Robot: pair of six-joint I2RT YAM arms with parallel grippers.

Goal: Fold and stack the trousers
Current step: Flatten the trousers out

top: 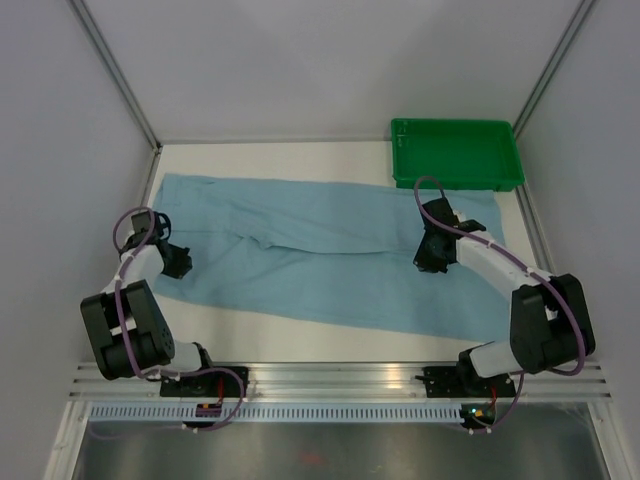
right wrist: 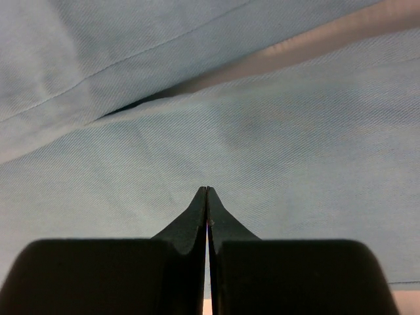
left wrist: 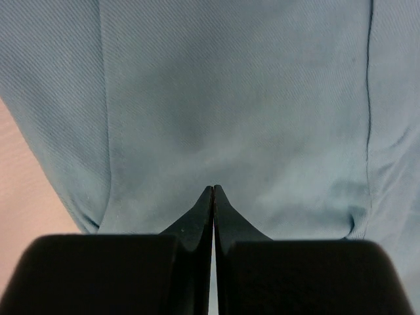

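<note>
The trousers (top: 330,250) are spread flat beneath both grippers. The left gripper (left wrist: 213,191) is seen with its jaws pressed together, its tips over the cloth's left end, and no fold is visibly pinched. The right gripper (right wrist: 207,191) is likewise closed, over the near leg, just short of the slit between the legs. The cloth is light sky-blue, soft, finely twilled and stitched with thin seams.
</note>
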